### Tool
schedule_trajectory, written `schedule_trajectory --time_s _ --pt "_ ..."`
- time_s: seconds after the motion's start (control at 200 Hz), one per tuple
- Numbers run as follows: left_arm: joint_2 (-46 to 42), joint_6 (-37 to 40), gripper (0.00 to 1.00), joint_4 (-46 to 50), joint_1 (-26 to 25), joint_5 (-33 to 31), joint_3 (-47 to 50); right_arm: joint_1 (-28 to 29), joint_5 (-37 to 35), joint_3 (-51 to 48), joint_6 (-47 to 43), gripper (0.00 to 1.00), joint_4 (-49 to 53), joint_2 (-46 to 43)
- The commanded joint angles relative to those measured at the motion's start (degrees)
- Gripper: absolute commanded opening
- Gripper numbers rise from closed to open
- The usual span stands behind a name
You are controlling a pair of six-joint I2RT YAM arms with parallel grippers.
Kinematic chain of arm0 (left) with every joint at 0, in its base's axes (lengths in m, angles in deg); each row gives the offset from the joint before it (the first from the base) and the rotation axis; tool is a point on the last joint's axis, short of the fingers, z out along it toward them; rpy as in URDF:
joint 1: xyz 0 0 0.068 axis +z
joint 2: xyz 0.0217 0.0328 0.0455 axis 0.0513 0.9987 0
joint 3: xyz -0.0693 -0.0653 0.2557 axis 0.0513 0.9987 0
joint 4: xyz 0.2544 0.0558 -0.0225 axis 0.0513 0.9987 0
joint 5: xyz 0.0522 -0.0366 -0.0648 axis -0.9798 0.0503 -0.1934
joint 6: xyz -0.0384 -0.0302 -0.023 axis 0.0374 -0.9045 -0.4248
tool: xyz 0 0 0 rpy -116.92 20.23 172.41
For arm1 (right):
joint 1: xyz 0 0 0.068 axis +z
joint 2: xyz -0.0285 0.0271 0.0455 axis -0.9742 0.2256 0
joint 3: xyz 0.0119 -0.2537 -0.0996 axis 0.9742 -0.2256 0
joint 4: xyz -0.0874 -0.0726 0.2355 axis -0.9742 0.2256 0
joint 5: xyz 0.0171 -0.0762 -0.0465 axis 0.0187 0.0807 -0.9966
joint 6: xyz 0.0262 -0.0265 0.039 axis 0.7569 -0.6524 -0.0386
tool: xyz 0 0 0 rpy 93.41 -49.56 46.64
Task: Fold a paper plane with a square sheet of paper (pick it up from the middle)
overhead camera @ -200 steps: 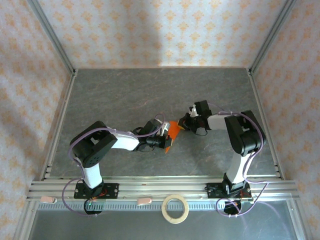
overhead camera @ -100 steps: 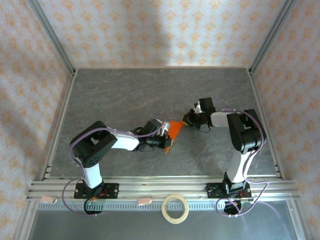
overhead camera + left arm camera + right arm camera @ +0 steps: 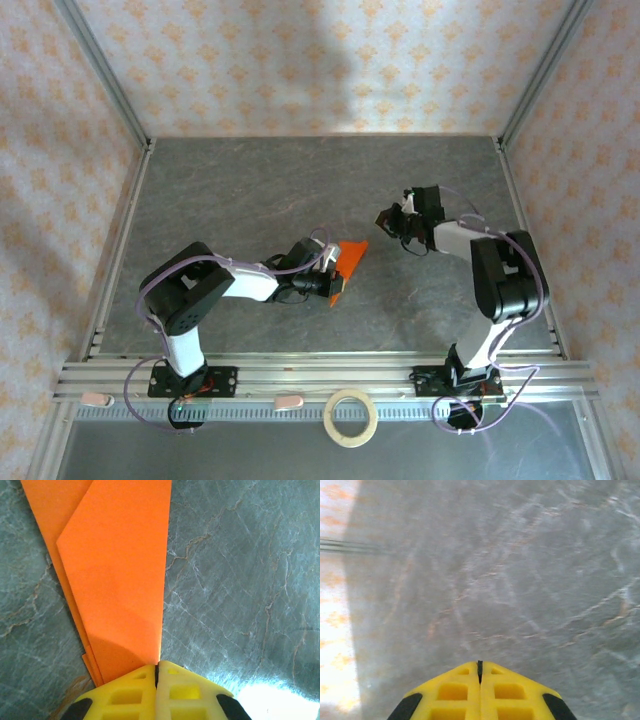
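**Inspector:** Item one, the left hand. What is it holding?

**Operator:** My left hand (image 3: 156, 672) is clamping the paper plane (image 3: 349, 258) at one end. The jaws are pressing together on the orange paper, with no gap showing between them.

**Inspector:** Where is the plane lying?

**Operator:** It is sitting near the middle of the bench (image 3: 250, 190), sticking out from my left hand toward the far right. On the left wrist camera, stacked orange layers are showing, with a folded flap on top and one long straight edge running into the jaw seam. I cannot tell whether the far end is resting on the bench or hanging clear of it.

**Inspector:** Item two, the right hand.

**Operator:** My right hand (image 3: 480, 667) is closing on nothing, jaws meeting flush. It is hovering over bare grey stone, to the right of the plane and apart from it.

**Inspector:** Anything else to note?

**Operator:** A pale tape ring (image 3: 351, 417) is lying on the near ledge between my two bases, well apart from the plane.
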State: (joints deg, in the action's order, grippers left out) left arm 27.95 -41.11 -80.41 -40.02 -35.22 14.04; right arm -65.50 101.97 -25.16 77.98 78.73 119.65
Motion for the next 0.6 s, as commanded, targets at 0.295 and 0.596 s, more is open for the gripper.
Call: schedule_trajectory --time_s 0.295,0.596 --pt "1.79 0.42 0.00 11.64 0.07 -1.00 1.79 8.21 3.59 -7.21 3.79 0.00 -7.29 -1.78" --pt "-0.45 0.42 0.00 10.12 0.07 0.80 1.63 8.17 0.65 -8.62 2.71 0.00 -5.40 3.19"
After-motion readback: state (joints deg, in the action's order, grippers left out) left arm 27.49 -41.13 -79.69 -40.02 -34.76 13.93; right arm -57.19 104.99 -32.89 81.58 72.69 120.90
